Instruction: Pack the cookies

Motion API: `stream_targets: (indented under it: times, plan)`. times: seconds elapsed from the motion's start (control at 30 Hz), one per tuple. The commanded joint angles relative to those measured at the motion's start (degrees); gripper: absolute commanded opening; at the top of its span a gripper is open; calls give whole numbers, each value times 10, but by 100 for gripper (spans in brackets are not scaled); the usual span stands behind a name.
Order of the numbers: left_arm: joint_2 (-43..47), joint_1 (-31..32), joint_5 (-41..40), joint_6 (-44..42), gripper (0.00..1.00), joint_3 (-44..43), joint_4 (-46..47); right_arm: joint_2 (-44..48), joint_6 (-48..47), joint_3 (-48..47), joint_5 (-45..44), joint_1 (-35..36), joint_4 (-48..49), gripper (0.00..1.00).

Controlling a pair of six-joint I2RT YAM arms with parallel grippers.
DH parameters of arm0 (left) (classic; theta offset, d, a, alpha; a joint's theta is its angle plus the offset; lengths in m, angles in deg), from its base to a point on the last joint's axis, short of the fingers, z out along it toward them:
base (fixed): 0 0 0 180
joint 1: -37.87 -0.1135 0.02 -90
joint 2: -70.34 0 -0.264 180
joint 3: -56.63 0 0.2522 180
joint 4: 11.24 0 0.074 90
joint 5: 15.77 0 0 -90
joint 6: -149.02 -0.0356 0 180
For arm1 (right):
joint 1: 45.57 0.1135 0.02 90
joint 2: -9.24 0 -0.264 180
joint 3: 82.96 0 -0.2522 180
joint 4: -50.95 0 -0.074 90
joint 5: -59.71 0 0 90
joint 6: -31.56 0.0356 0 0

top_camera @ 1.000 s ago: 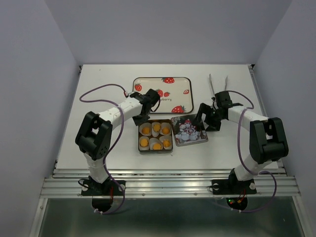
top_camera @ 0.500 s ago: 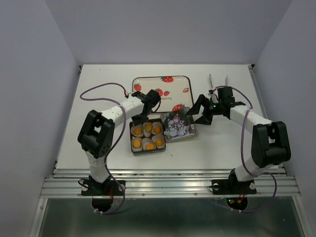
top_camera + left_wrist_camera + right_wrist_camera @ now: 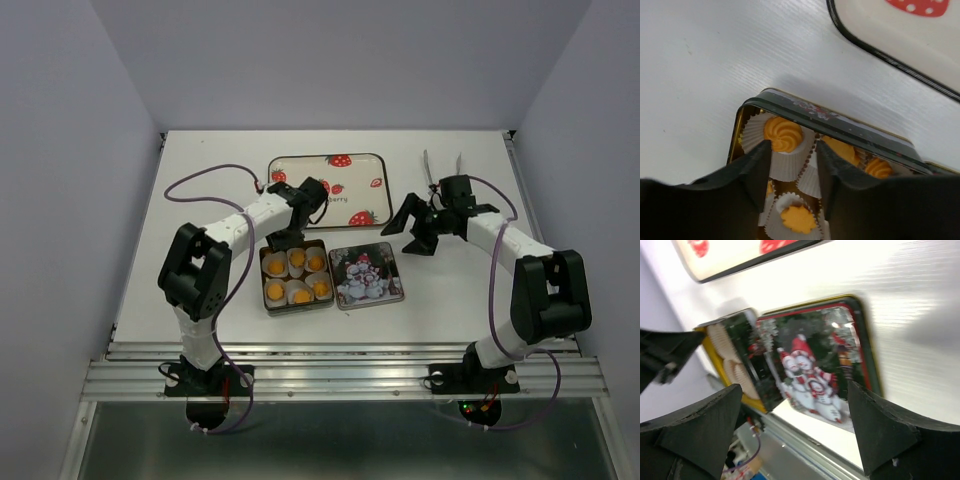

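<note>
The open square tin sits in the middle of the table. Six orange-yellow cookies lie in it, each in a white paper cup. My left gripper hovers over the tin's far edge. In the left wrist view it is open, its fingers either side of a swirl cookie just inside the tin wall. The snowman-printed lid lies flat on the table, touching the tin's right side. My right gripper is wide open and empty beyond the lid. It looks down at the lid.
A strawberry-printed tray lies just behind the tin; it also shows in the left wrist view and the right wrist view. Metal tongs lie at the back right, behind my right gripper.
The tin slid left. The lid moved left and now lies flat beside the tin. My right gripper has drawn back from the lid.
</note>
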Motion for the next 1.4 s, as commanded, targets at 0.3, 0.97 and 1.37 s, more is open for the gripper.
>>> stream_targets:
  times: [0.3, 0.97, 1.37]
  plan:
    - [22, 2, 90, -144, 93, -254, 11, 21, -43, -37, -99, 2, -94, 92]
    - [-24, 37, 409, -325, 99, -144, 207, 89, -76, 52, -95, 2, -164, 92]
    - [-88, 71, 288, -230, 99, -210, 24, 35, -92, -14, -142, 2, -154, 93]
